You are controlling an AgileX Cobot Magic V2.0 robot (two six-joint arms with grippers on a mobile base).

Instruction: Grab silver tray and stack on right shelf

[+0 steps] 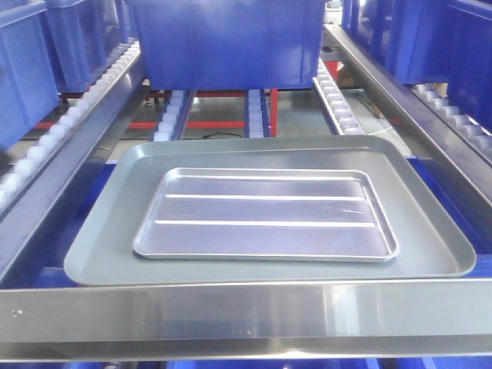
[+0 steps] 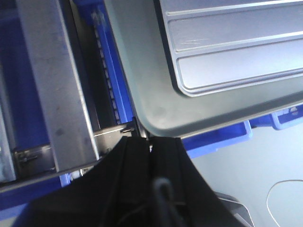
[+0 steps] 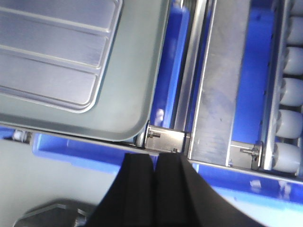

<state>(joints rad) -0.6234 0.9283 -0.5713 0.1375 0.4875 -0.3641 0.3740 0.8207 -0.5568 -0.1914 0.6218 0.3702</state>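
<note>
The silver tray [image 1: 265, 215] lies flat inside a larger dull grey tray [image 1: 96, 257] on the middle rack lane, behind the steel front bar [image 1: 246, 315]. It also shows in the left wrist view [image 2: 227, 47] and the right wrist view [image 3: 52, 47]. My left gripper [image 2: 150, 142] is shut and empty, just off the grey tray's [image 2: 142, 71] near left corner. My right gripper [image 3: 155, 156] is shut and empty, just off the grey tray's [image 3: 128, 94] near right corner. The right shelf's white rollers [image 1: 461, 123] lie past the right side rail and show in the right wrist view [image 3: 289, 94]. Neither gripper shows in the front view.
A blue crate [image 1: 227, 42] stands on the rollers right behind the trays. More blue crates stand on the left lane [image 1: 23, 61] and the right lane [image 1: 438, 38]. Grey side rails [image 1: 400, 92] run along both sides of the middle lane.
</note>
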